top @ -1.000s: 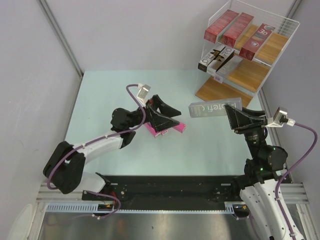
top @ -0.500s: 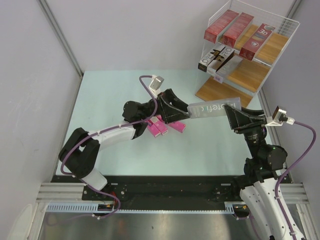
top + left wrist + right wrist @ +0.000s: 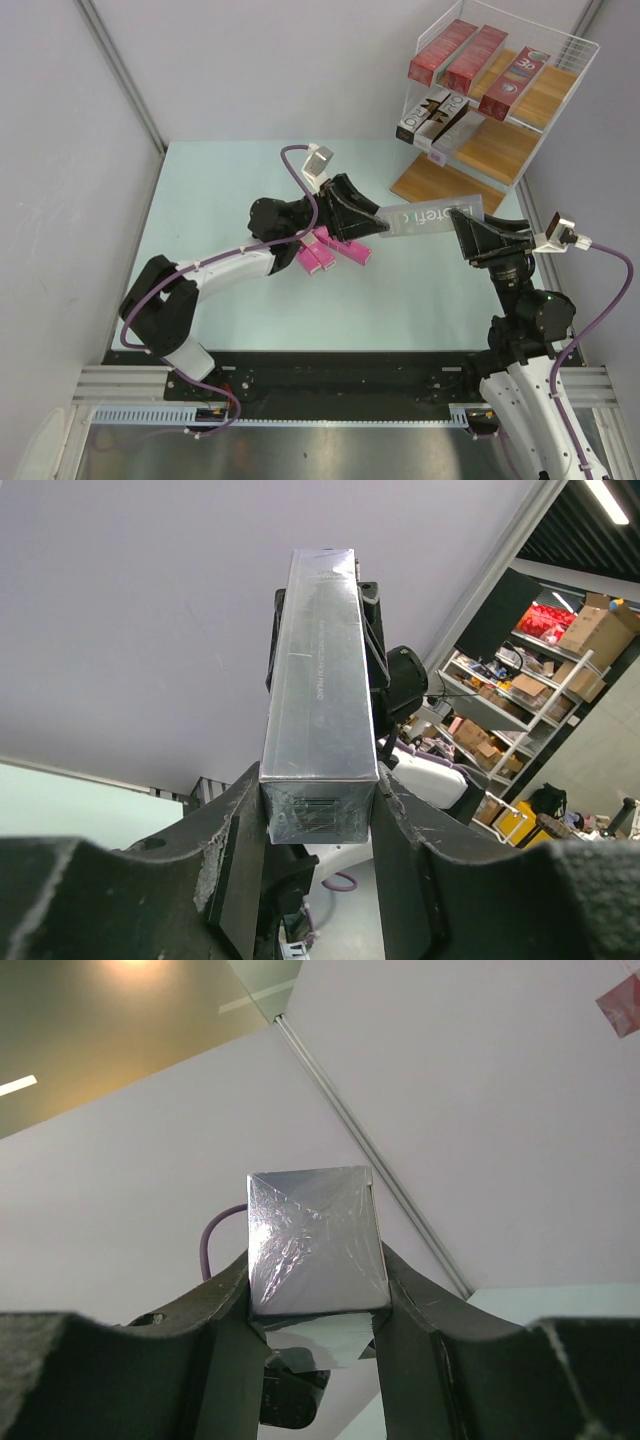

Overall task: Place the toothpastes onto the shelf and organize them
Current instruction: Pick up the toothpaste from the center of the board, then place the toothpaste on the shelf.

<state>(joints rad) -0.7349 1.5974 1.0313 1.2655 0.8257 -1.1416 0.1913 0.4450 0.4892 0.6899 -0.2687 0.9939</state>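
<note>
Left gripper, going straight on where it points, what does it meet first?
The left gripper grips the silver carton by one end; straight on along it, it would likely meet the right gripper holding the other end.

silver carton: the long foil-wrapped one you hold, lying level above the tabletop. One end sits between the left fingers, the other between the right fingers, and both pairs press on its sides.
pink cartons: three small ones lie flat and side by side on the tabletop. They are partly hidden from you, under the silver carton's left end.
red cartons: three lie on the shelf's top board, two side by side and the third just right of them.
silver-black cartons: you can make out at least two, close together on the middle board.
shelf: a clear-walled rack with wooden boards, standing at the tabletop's far right corner.
</note>
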